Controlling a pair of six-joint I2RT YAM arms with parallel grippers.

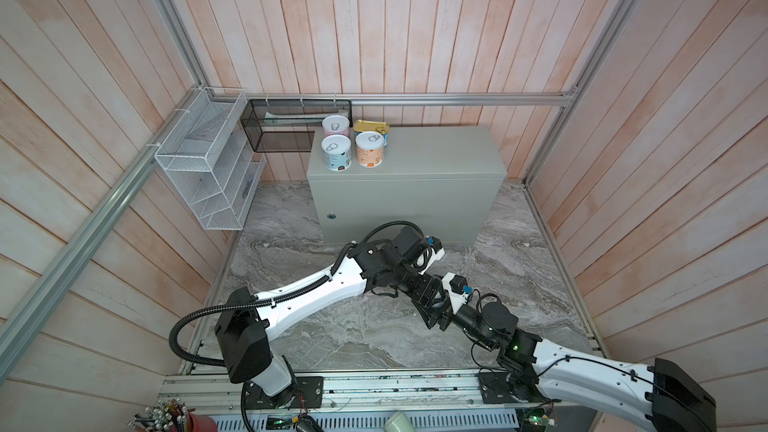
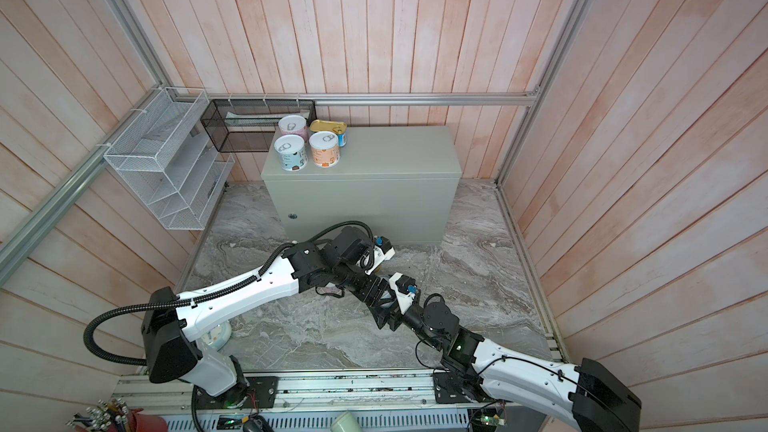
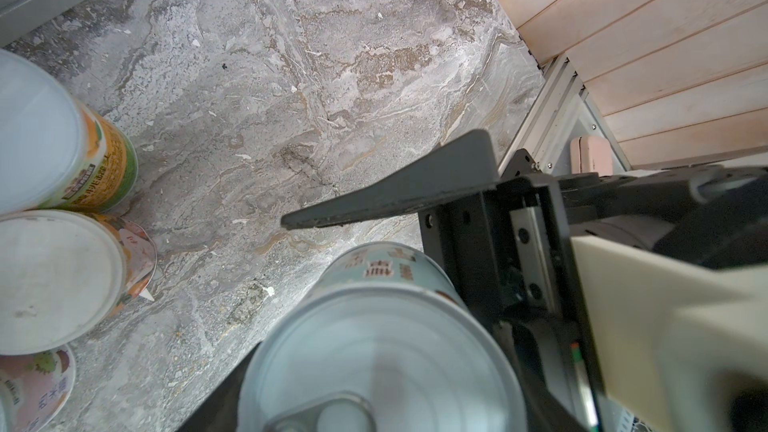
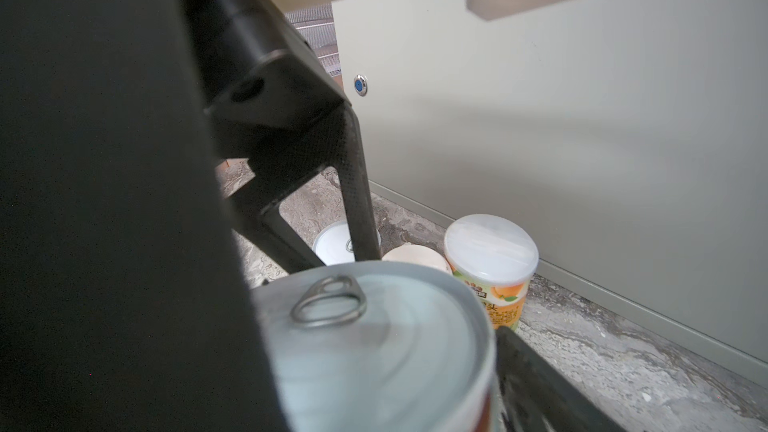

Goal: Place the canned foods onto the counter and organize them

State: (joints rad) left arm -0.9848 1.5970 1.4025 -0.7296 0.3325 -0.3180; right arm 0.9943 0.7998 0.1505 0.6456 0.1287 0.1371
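I see even, soft light in both top views; the planks [image 1: 83,76] bow toward the edges. Faint shadows lie on the floor [image 1: 332,326]. In the wrist views the near can [image 3: 374,351] is blurred, and a soft shadow crosses the counter [image 4: 540,126].

Pale pink plank walls [image 1: 415,14] on three sides. A horizontal aluminium rail [image 1: 457,98] crosses the back wall. Black mesh rack [image 1: 286,128] hangs from the rail's left end. White wire rack [image 1: 208,168] sits beyond that end, on the side wall. Grey marble-patterned floor [image 1: 374,338] below the rail. Light is even, shadows soft.
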